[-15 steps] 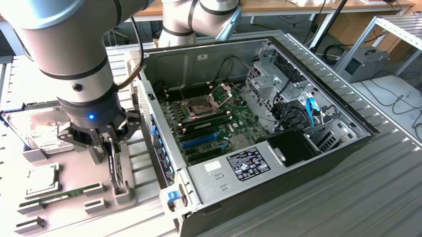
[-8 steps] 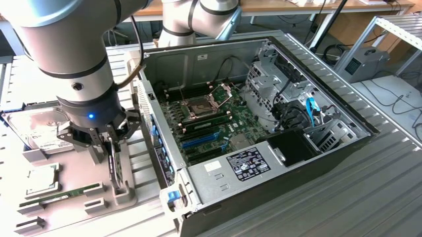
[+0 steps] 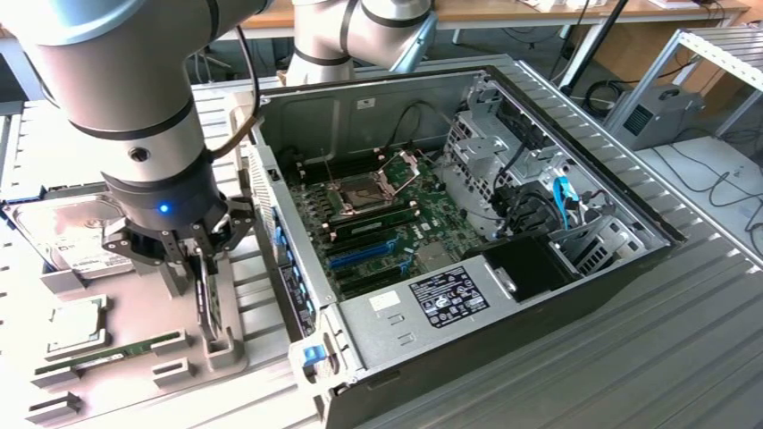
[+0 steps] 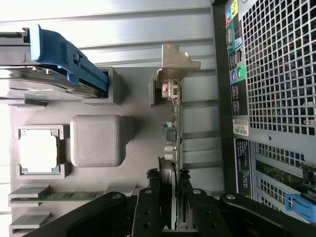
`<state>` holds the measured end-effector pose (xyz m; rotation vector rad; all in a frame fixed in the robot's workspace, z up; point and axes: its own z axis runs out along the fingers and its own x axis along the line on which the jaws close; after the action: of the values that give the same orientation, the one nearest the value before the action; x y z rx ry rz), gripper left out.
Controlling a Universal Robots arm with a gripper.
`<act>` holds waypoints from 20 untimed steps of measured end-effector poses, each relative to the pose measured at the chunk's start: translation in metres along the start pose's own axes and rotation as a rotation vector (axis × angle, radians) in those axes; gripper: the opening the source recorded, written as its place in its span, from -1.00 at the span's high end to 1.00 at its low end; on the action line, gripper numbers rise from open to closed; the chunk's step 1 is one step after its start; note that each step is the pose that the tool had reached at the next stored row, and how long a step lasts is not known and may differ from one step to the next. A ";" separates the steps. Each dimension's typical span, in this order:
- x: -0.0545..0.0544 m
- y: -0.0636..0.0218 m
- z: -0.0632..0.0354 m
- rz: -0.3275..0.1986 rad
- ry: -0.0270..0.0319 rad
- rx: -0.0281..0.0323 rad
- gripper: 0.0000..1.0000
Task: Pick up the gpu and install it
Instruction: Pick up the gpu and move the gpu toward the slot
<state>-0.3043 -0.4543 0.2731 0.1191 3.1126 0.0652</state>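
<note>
From where I stood, the arm had its hand [image 3: 200, 273] lowered over the grey fixture tray [image 3: 256, 295] on the tabletop [image 3: 620, 357], at about nine o'clock from the open computer case [image 3: 346, 112] in the exterior view. The gpu [image 3: 214, 308] stood on its long edge in a grey holder [image 3: 224, 356] on that tray, just beside the case wall. The hand straddled the card from above, one finger [image 3: 179, 273] against each face, clasped on it while it sat in its slot. Through the wrist camera the gpu [image 4: 174, 123] appeared edge-on, its silver bracket [image 4: 175, 61] at the far end from the hand [image 4: 169, 180], and the black fingers [image 4: 148, 200] pressed in on both sides of it. In the exterior view a hard drive [image 3: 78, 241] lay at roughly ten o'clock from the hand, a square processor chip [image 3: 74, 326] at eight o'clock, and a green memory stick [image 3: 107, 350] at seven o'clock. Inside the case the motherboard [image 3: 394, 214] lay exposed.
</note>
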 end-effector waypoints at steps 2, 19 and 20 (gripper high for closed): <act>0.000 0.0000 -0.0006 0.000 0.0000 0.0000 0.48; 0.000 0.0009 -0.0206 0.000 0.0000 0.0000 0.48; 0.000 0.0009 -0.0207 0.000 0.0000 -0.0001 0.48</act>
<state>-0.3043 -0.4543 0.2938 0.1191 3.1125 0.0653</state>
